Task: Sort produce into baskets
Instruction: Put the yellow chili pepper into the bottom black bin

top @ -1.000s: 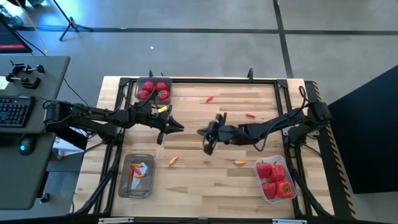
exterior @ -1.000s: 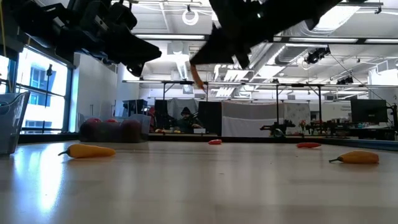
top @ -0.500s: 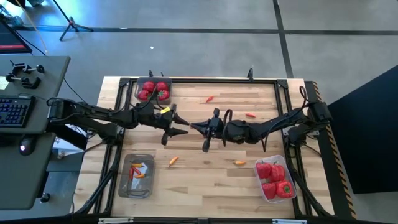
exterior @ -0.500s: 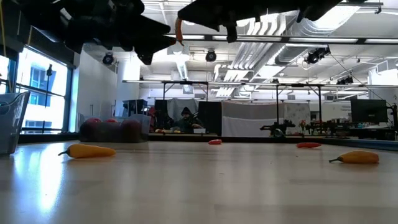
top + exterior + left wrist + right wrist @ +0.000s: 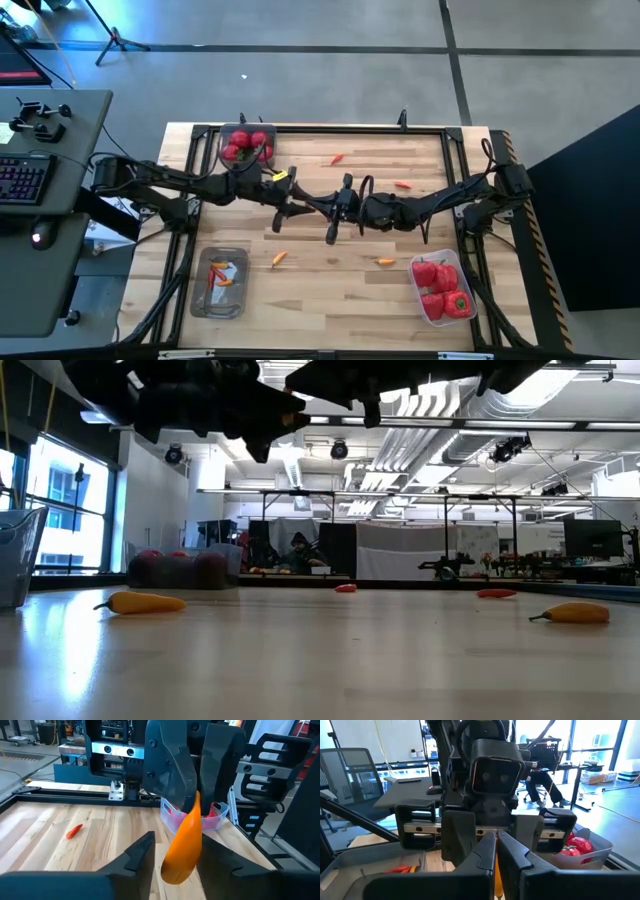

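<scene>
Closed the gap since a second ago between left gripper (image 5: 296,207) and right gripper (image 5: 322,207); now tip to tip just above the middle of the pale wooden table (image 5: 330,300), where earlier stood well apart

Right claw pinched tight on a slim orange pepper piece (image 5: 184,845), held off the wood. Left claw part open, dark fingers (image 5: 140,855) either side of that piece, with a gap showing on both sides

Elsewhere on the table:
- at 11 o'clock, clear plastic tub (image 5: 222,141) of round red fruits (image 5: 247,144)
- at 7 o'clock, clear plastic tub (image 5: 197,300) with slim orange and red pieces (image 5: 221,279)
- at 5 o'clock, clear plastic tub (image 5: 417,287) of red bell peppers (image 5: 445,290)
- loose on the wood: orange piece (image 5: 279,257) toward 7, orange piece (image 5: 386,262) toward 5, red piece (image 5: 337,158) at 12, red piece (image 5: 402,184) toward 2
</scene>
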You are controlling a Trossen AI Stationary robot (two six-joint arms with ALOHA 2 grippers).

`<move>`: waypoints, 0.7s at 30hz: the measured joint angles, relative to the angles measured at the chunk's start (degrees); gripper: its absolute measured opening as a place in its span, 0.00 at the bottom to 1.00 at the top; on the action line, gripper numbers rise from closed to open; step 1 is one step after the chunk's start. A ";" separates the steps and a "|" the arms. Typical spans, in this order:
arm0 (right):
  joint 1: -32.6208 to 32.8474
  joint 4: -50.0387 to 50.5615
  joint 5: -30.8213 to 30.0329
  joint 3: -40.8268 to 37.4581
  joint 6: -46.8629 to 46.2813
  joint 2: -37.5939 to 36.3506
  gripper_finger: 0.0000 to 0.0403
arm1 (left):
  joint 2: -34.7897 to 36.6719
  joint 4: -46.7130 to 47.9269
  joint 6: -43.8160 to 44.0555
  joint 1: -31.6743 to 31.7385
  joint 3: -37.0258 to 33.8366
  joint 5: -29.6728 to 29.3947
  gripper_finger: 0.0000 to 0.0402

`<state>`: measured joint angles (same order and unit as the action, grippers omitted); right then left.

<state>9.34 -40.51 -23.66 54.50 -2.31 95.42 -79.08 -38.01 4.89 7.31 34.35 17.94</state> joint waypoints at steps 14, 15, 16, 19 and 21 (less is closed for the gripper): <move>-0.07 0.72 -3.57 0.00 1.01 0.00 0.05 | 0.73 0.51 -0.73 0.23 0.00 0.04 0.01; -0.07 0.78 -4.12 0.04 1.51 0.00 0.08 | 0.99 0.85 -0.96 0.28 0.00 0.05 0.01; -0.07 0.89 -4.78 0.21 2.24 0.00 0.12 | 1.41 1.72 -1.13 0.37 0.00 0.15 0.01; 0.19 0.97 -6.10 0.88 3.82 -0.12 0.24 | 3.13 5.27 -2.24 0.63 0.00 1.35 0.02; 0.46 1.01 -6.38 1.71 4.31 -0.35 0.32 | 5.14 8.94 -3.34 0.57 0.00 1.98 0.02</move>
<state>9.80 -39.51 -30.04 56.21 2.00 95.07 -73.94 -29.07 1.55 7.88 34.35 19.92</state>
